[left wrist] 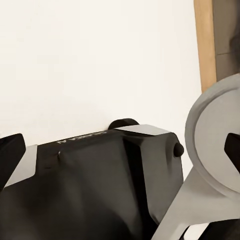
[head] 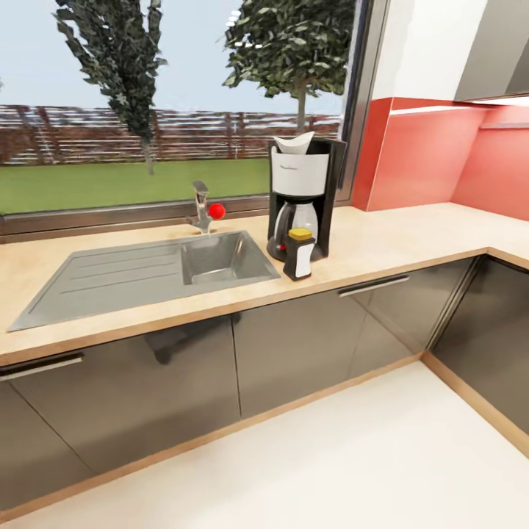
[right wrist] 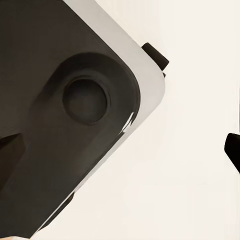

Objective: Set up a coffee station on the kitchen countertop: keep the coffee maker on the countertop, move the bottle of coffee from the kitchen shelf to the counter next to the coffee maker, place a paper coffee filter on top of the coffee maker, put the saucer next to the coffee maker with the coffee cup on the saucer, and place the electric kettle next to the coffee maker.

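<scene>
- Countertop (head: 411,242): light wood-grain, inset steel sink (head: 147,272), window behind.
- Coffee maker (head: 303,198): on countertop, paper coffee filter (head: 294,143) on top.
- Bottle of coffee (head: 299,253): touching the maker's front; likely light, rigid, smooth; grasp mid-body.
- Gripper fingers, both wrist views: spread apart, empty.

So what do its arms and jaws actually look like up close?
The jaws end in plain matte black: left fingertips, right fingertips. Beyond them is what looks like the robot's own body: a black casing edged in silvery grey with tiny pale lettering, beside a round light-grey disc. The right wrist view has a similar black panel with a round recess and a pale rim.
</scene>
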